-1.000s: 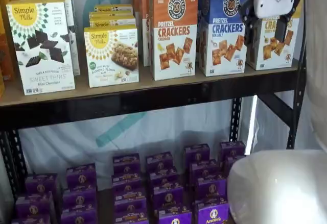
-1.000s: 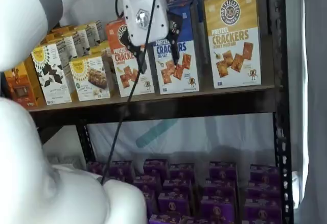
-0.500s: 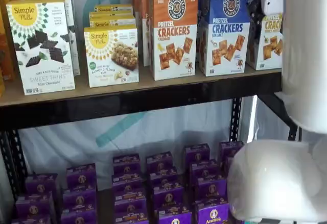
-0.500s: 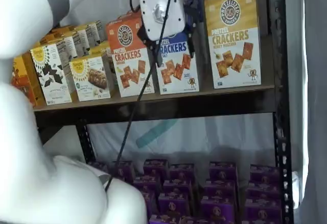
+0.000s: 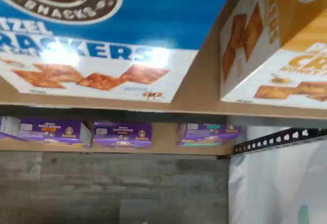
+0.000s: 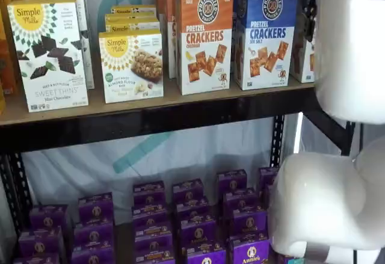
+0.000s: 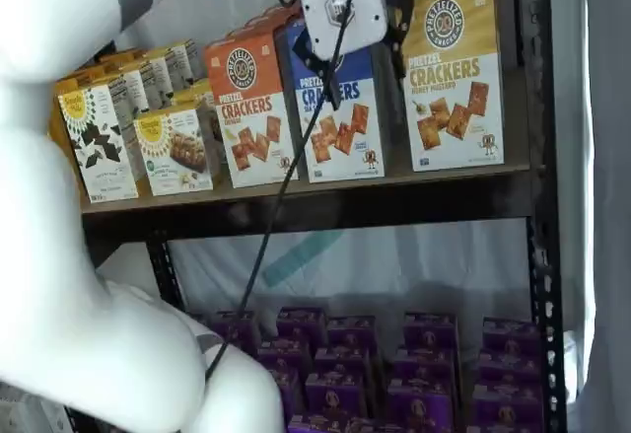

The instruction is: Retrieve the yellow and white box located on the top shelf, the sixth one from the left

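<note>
The yellow and white pretzel crackers box [image 7: 454, 73] stands at the right end of the top shelf. In a shelf view only a sliver of it [image 6: 304, 56] shows beside the white arm. My gripper [image 7: 361, 53] hangs open and empty in front of the blue pretzel crackers box [image 7: 340, 122], just left of the yellow box. One black finger [image 7: 317, 76] lies over the blue box, and the other finger [image 7: 402, 27] is near the yellow box's left edge. The wrist view shows the blue box [image 5: 102, 30] and the yellow box [image 5: 276, 45] close up, with a gap between them.
An orange pretzel crackers box [image 6: 204, 35] and Simple Mills boxes [image 6: 51, 53] stand further left on the top shelf [image 6: 150, 110]. Several purple boxes [image 7: 355, 354] fill the lower shelf. The white arm [image 6: 349, 65] hides the right side in a shelf view.
My gripper has moved right and slightly up, from in front of the orange and blue boxes to the blue box's right side near the yellow box. The arm now covers more of the yellow box.
</note>
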Tool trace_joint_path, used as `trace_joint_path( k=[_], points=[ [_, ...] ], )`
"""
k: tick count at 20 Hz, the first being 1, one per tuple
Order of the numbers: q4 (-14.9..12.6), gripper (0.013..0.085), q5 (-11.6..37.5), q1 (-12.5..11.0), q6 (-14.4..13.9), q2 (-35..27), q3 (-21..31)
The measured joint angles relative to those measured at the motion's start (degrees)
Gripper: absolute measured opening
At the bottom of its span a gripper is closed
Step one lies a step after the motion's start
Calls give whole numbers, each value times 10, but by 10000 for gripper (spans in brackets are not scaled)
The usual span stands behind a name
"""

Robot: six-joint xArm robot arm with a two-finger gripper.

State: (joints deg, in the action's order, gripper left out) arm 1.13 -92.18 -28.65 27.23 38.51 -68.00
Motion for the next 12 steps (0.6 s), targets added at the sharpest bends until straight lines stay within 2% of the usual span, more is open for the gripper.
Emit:
trace_joint_path(
  k=[5, 9, 12],
  points=[
    [9, 850, 22, -22, 20, -18, -12],
    [7, 850, 23, -30, 27, -33, -27],
    [16, 850, 24, -38, 34, -39, -35]
  ],
)
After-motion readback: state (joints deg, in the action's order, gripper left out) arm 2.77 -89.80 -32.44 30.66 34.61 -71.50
